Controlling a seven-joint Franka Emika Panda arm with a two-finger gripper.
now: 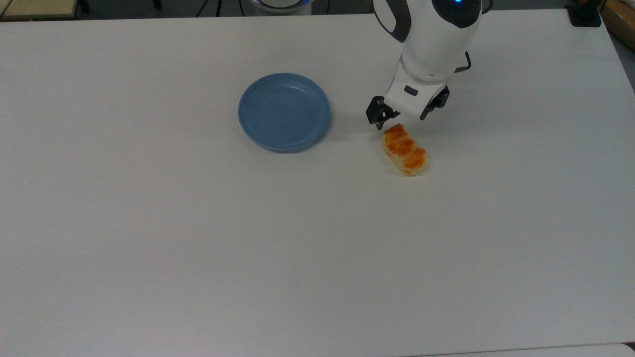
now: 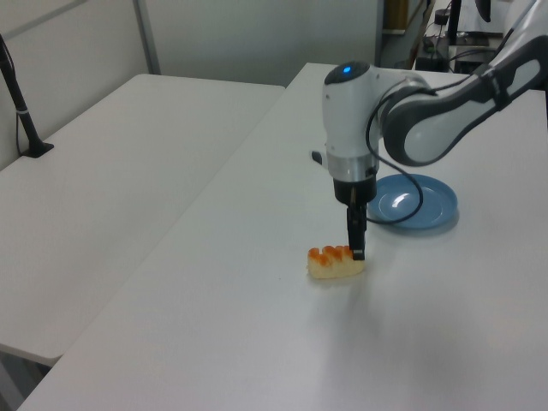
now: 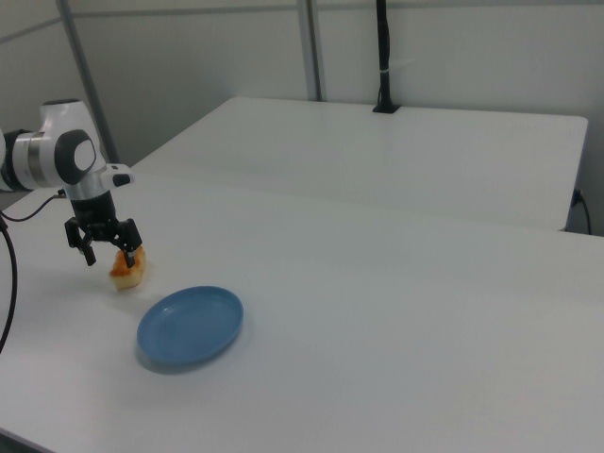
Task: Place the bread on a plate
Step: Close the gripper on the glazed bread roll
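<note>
The bread point(image 1: 404, 149), an oblong loaf with three orange-brown bumps, lies on the white table right of the plate point(image 1: 284, 111) in the top view. The round blue plate has nothing on it. My gripper point(image 1: 403, 119) stands open just over the bread's far end, one finger on each side of the loaf's width. In the left view the gripper point(image 2: 356, 248) overlaps the right end of the bread point(image 2: 334, 262), and the arm covers part of the plate point(image 2: 428, 205). In the right view the gripper point(image 3: 110, 253) hangs at the bread point(image 3: 127, 269), up and left of the plate point(image 3: 191, 325).
The white table point(image 1: 198, 248) stretches wide in front of the bread and plate. A second white table point(image 2: 120, 163) adjoins it, with a black pole point(image 2: 19, 103) clamped on. A black clamp point(image 1: 584, 16) sits at the top view's far right corner.
</note>
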